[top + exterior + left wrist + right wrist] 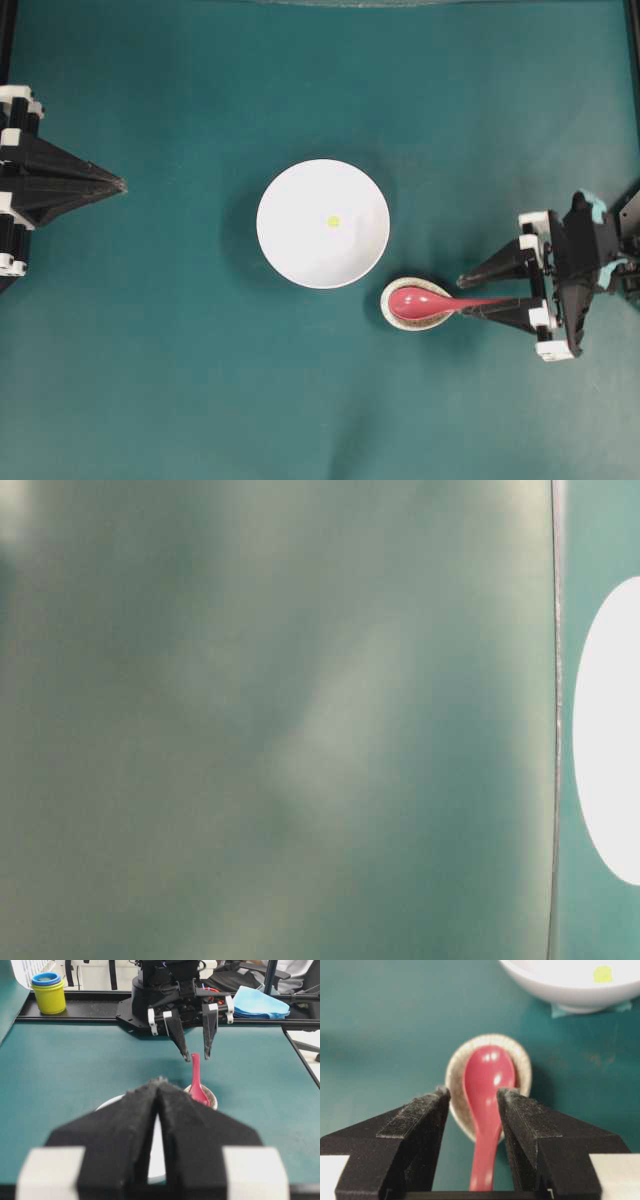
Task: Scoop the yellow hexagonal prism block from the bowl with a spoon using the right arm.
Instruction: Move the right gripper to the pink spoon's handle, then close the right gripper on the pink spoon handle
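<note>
Teal, matte tabletop (pixel 160 380) under everything; large round glossy white bowl (pixel 323 223) near the middle, holding the tiny bright yellow hexagonal prism block (pixel 334 221) on its smooth inside, a little right of centre in the overhead view; just beside the bowl's lower right rim, not clearly touching it, a small oval speckled grey-white spoon rest (pixel 396 314) carrying the glossy pink-red soup spoon (pixel 420 303), deep oval scoop on the rest, short straight handle pointing toward the right arm; black right gripper (pixel 472 1105) with white brackets low over that handle, jaws spread wide, one black finger on each side of the handle with a gap showing on both sides, gripping nothing; black pointed left gripper (pixel 120 184) well apart at the left edge, jaws pressed together to a tip, empty; table-level view mostly a teal blur, with only a white curved edge at its right side.
</note>
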